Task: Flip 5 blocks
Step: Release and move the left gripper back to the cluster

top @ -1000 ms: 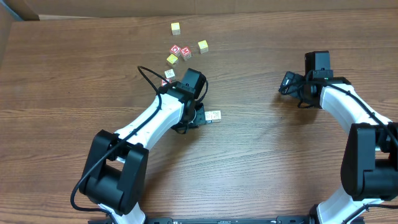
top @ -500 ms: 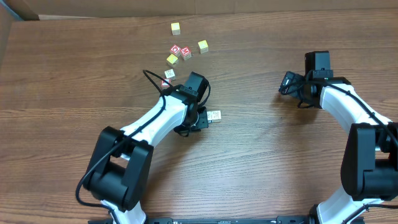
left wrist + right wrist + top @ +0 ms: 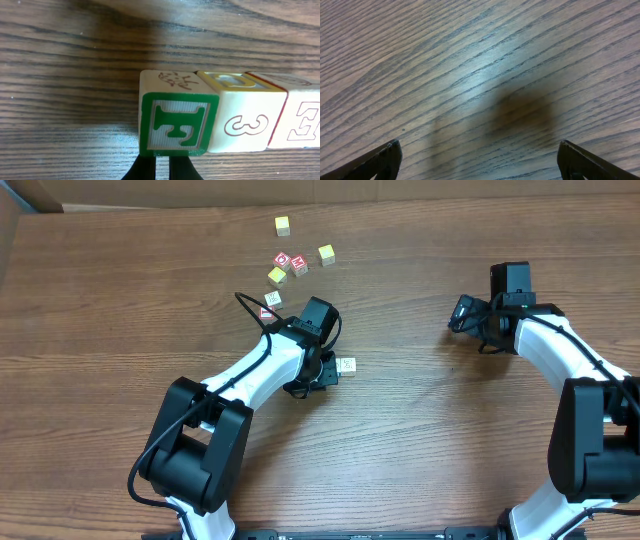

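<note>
In the left wrist view three blocks stand side by side on the table: one with a green F face [image 3: 177, 125], one with a red 3 [image 3: 247, 122] and one with a red E [image 3: 302, 125] cut by the right edge. My left gripper [image 3: 162, 164] is shut, its tips right at the lower edge of the green F block and gripping nothing. From overhead a whitish block [image 3: 346, 365] lies just right of the left gripper [image 3: 328, 371]. Two more whitish blocks [image 3: 272, 298] lie beside the arm's cable. My right gripper [image 3: 480, 162] stands open over bare wood, far right [image 3: 460, 313].
A loose group of cubes lies at the back: yellow-faced ones [image 3: 283, 225] [image 3: 326, 254] [image 3: 277, 276] and two red-faced ones [image 3: 283, 260] [image 3: 299, 266]. The left arm's black cable [image 3: 248, 305] loops over the table near the whitish blocks.
The left arm has shifted slightly to the right, and the whitish block at its tip has not moved. The right arm has not moved.
</note>
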Available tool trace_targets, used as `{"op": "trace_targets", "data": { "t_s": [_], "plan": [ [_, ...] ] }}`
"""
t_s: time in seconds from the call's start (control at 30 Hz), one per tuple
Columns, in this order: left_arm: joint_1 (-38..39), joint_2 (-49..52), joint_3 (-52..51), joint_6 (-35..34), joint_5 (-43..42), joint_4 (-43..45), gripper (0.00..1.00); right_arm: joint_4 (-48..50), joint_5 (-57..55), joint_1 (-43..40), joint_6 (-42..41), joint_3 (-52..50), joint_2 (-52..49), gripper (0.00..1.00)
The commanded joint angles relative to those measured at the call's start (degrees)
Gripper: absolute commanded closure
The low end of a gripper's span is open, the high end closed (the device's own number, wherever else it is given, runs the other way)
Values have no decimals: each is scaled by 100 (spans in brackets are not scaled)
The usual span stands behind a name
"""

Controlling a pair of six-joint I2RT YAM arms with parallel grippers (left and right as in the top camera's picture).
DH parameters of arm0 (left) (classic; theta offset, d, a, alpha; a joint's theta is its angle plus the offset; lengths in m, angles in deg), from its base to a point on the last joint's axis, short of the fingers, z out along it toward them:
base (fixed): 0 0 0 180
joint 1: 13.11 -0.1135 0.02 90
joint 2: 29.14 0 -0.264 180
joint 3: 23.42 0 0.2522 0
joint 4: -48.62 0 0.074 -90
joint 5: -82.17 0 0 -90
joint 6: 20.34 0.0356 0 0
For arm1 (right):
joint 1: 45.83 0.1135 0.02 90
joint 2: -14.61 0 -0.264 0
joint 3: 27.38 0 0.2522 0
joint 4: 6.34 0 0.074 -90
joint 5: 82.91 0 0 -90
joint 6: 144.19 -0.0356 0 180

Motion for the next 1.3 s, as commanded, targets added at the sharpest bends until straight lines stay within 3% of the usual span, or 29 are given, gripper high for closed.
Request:
{"op": "trace_targets", "data": {
  "t_s": [0.0, 0.23, 0.43, 0.57, 0.67, 0.77, 1.0, 1.27],
  "plan": [
    [7, 28, 22, 122, -179, -136, 96, 35, -57, -20, 55, 101, -17, 0],
    [0, 28, 949, 522, -125, -1126, 96, 35, -57, -20, 57, 101, -17, 0],
    [-59, 28, 1930, 605, 835, -1609, 96, 35, -57, -20, 57, 101, -17, 0],
    [-356, 28, 2465, 807, 909, -1617, 74, 35, -57, -20, 57, 101, -17, 0],
    [-684, 31, 2771, 1110, 911, -1565, 41, 35, -57, -20, 55, 101, -17, 0],
    [-1001, 31, 2839, 1547, 911, -1276, 25, 35, -57, -20, 55, 101, -17, 0],
    [-1440, 199, 2820, 2267, 909, -732, 24, 35, -57, -20, 55, 101, -17, 0],
    [-1451, 968, 2820, 2116, 1091, -201, 27, 35, -57, -20, 55, 101, -17, 0]
  ]
}}
